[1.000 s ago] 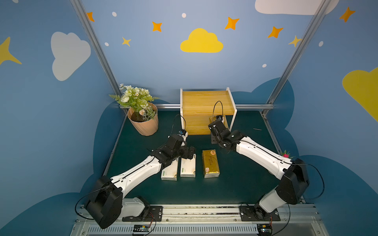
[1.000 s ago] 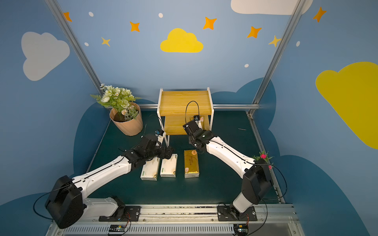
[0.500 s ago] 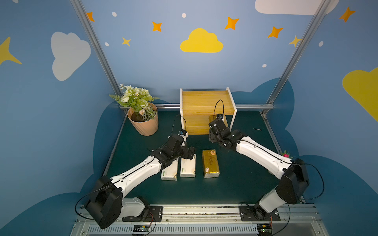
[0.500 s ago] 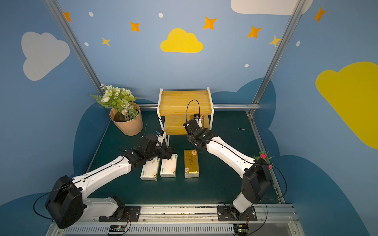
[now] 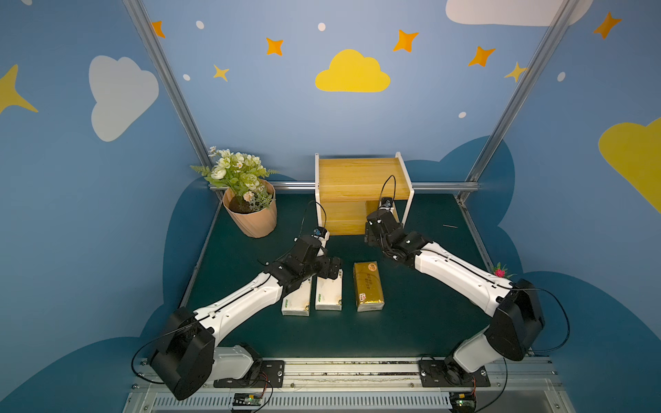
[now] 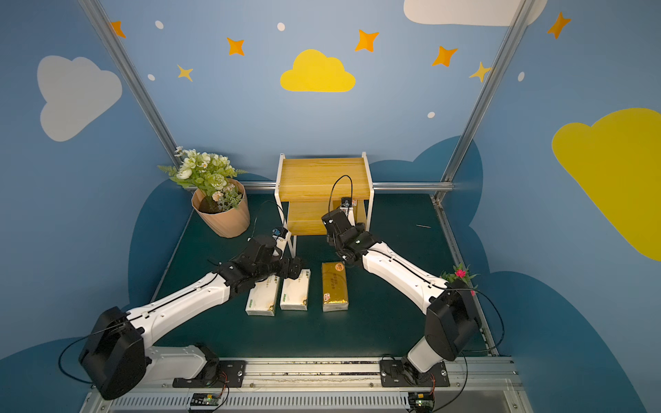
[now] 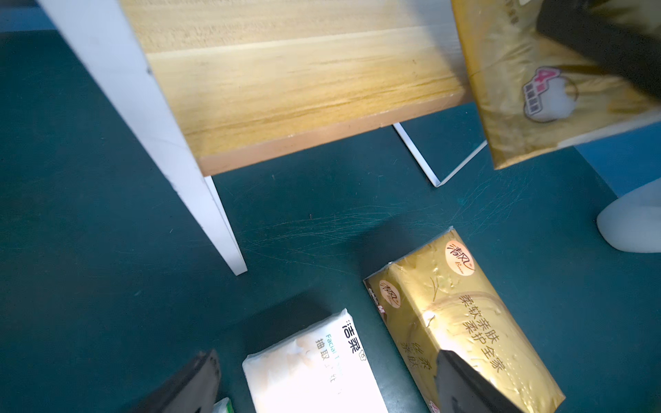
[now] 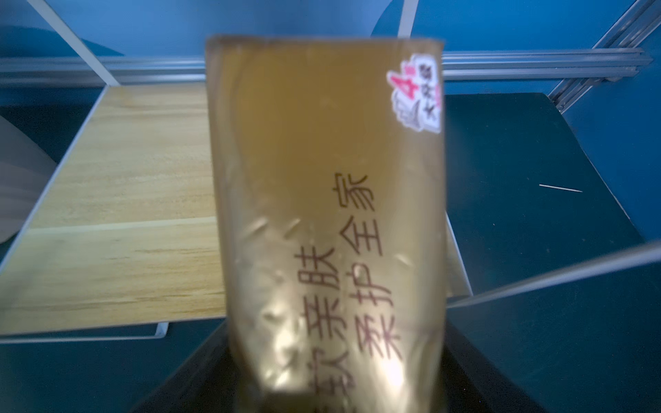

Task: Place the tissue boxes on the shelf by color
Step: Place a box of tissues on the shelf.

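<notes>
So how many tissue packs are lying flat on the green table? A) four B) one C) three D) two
C: the outer white pack, the middle white pack and a gold pack lie on the green table; the second gold pack is at the shelf.

I see a shiny gold pack (image 5: 368,286); a white pack (image 5: 329,295) with green marks; a yellow wood-grain shelf (image 5: 357,171); a dark green mat (image 5: 429,321).
</notes>
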Controlling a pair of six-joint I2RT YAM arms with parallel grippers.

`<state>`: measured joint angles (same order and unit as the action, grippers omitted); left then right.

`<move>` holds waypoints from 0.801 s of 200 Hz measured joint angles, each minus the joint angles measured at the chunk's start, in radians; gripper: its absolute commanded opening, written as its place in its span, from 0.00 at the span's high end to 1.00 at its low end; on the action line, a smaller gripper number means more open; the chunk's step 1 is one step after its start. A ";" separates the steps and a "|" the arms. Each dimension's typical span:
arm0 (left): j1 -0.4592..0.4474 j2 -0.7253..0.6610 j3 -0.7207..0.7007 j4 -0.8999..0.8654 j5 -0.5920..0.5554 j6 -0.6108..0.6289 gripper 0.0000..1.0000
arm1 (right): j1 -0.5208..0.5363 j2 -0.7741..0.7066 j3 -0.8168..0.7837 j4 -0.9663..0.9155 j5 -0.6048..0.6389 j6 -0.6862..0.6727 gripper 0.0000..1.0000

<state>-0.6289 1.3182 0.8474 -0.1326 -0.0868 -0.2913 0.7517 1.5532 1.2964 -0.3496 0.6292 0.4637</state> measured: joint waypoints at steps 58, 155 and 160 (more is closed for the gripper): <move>0.000 0.010 0.001 0.000 0.001 0.000 0.00 | 0.000 -0.050 -0.003 0.114 0.026 -0.022 0.18; 0.000 0.010 0.001 0.002 0.001 -0.001 0.00 | 0.006 -0.099 -0.084 0.174 0.021 -0.034 0.19; 0.000 0.010 0.001 0.002 0.001 -0.001 0.00 | 0.006 -0.109 -0.087 0.174 0.020 -0.033 0.19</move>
<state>-0.6289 1.3281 0.8482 -0.1303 -0.0860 -0.2920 0.7578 1.4441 1.2091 -0.1761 0.6495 0.4309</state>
